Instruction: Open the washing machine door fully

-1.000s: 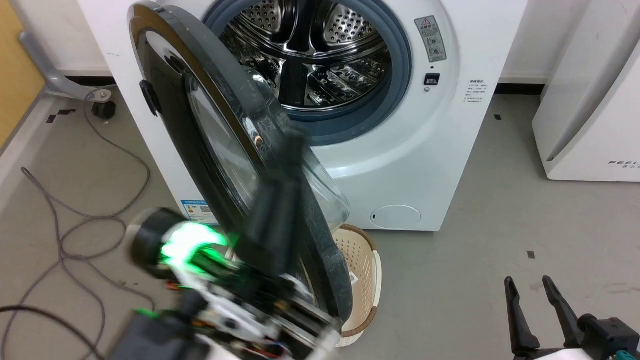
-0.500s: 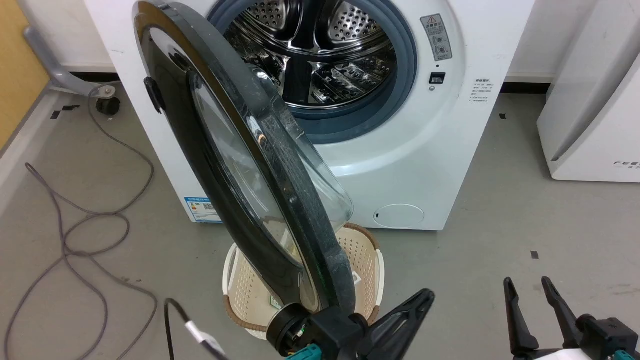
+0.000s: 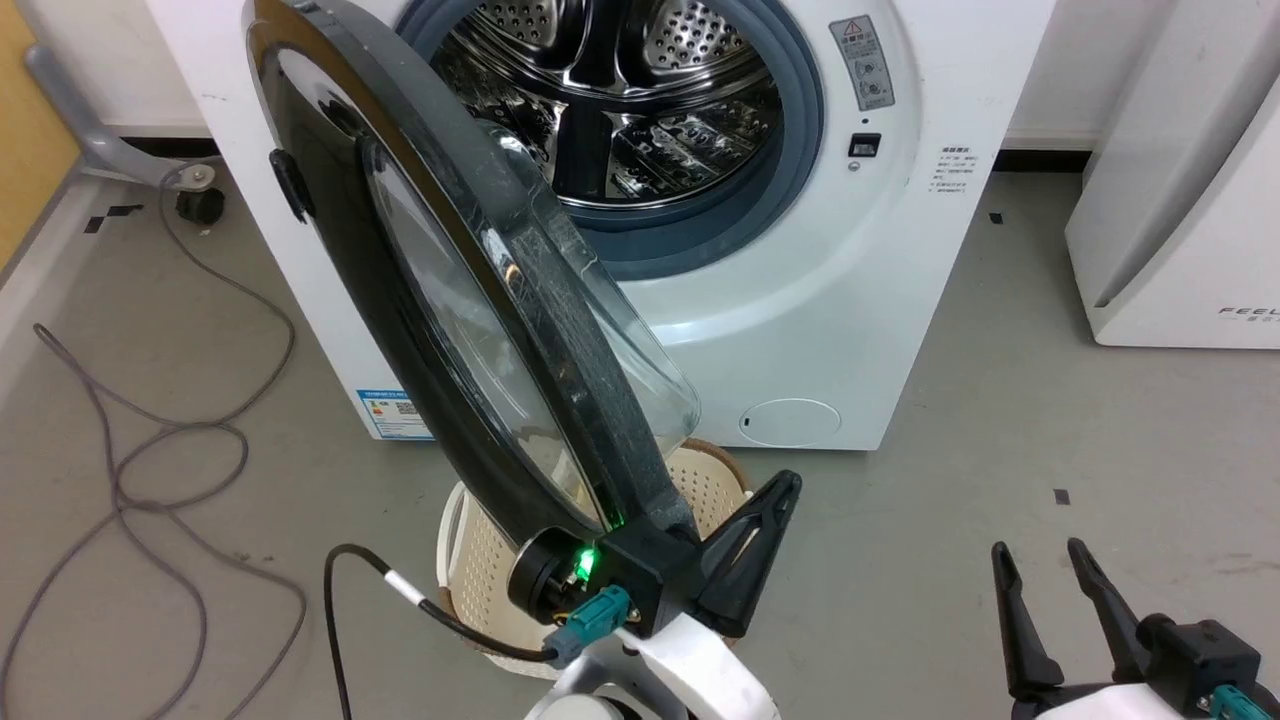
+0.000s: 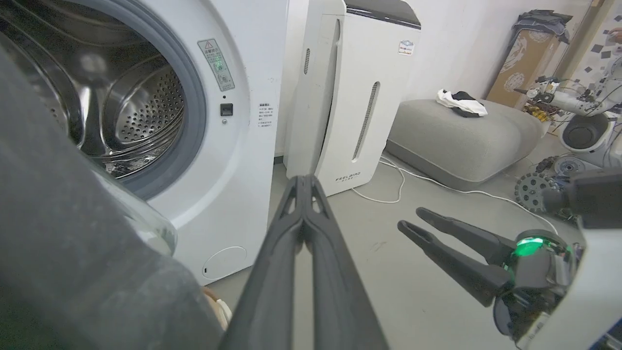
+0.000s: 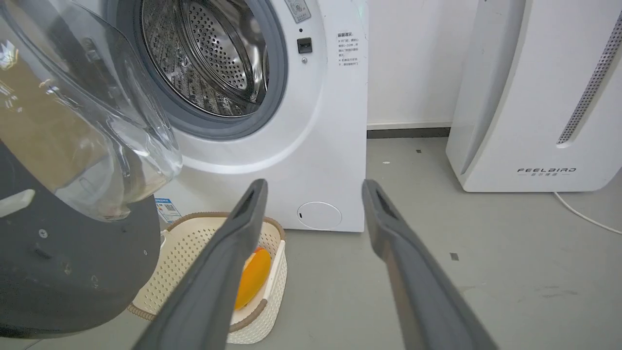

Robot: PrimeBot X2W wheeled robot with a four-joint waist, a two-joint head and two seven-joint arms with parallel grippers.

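1. Your left tool (image 4: 303,184): its 2 fingers are pressed together tip to tip. It sits just beside the low rim of the washing machine door (image 3: 420,290). Can't tell if they touch, since the tool's base overlaps the rim in the head view.
2. The door is part open, swung out from the left side of the washing machine (image 3: 850,300), with the drum exposed. The door's top is cut off.
3. Your right tool (image 3: 1037,552): spread and empty, low right, well apart from the door.
4. Cream basket (image 3: 725,490) on the floor under the door, mostly hidden. 1 orange item (image 5: 255,277) inside, half behind a finger, unidentifiable.
5. Grey floor (image 3: 1000,400). White appliance (image 3: 1180,200) on the right, cut off. Grey cushion (image 4: 461,136) beyond it.
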